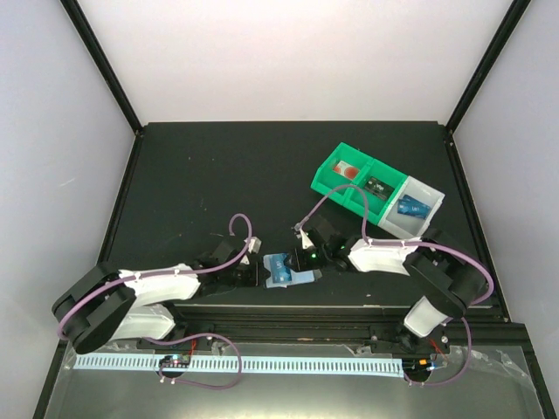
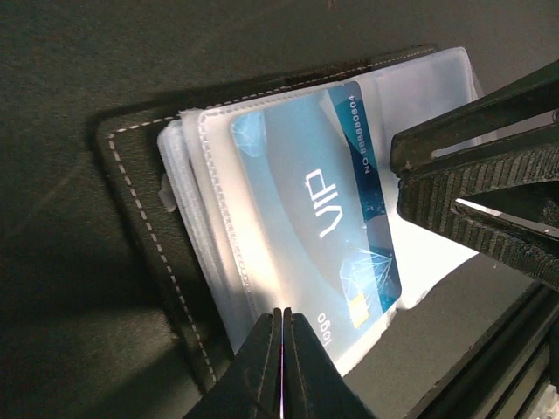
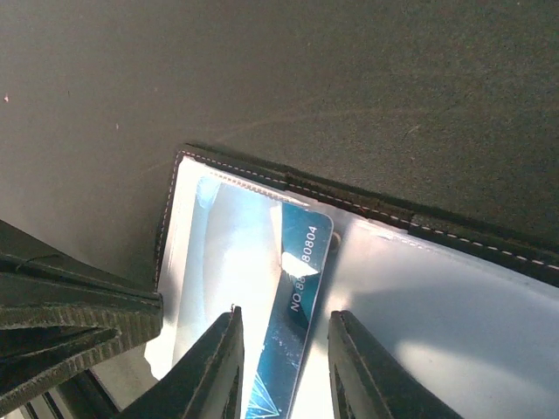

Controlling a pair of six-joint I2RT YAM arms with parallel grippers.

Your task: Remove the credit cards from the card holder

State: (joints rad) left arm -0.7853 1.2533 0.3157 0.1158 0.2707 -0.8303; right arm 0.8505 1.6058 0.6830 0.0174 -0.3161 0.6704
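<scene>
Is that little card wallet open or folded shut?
Open: the card holder lies spread, its inside and a blue card exposed.

A black worktop (image 1: 218,166) carries an open card holder (image 1: 284,271) near its front edge and a green-and-grey compartment tray (image 1: 327,170) toward the back right.

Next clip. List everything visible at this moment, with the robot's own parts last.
card holder: one, dark stitched cover with clear sleeves, lying open at the table's near edge, between the grippers.
credit cards: two visible, blue; one in the holder's top sleeve, the other in the tray's grey compartment.
tray: one, green with a grey end section, far right of the table.
red-and-white item: one, in the tray's left green compartment.
dark green item: one, in the tray's middle compartment.
table: one, black.
left gripper: shut, tips at the holder's edge.
right gripper: jaws apart, astride the card in the holder.
</scene>
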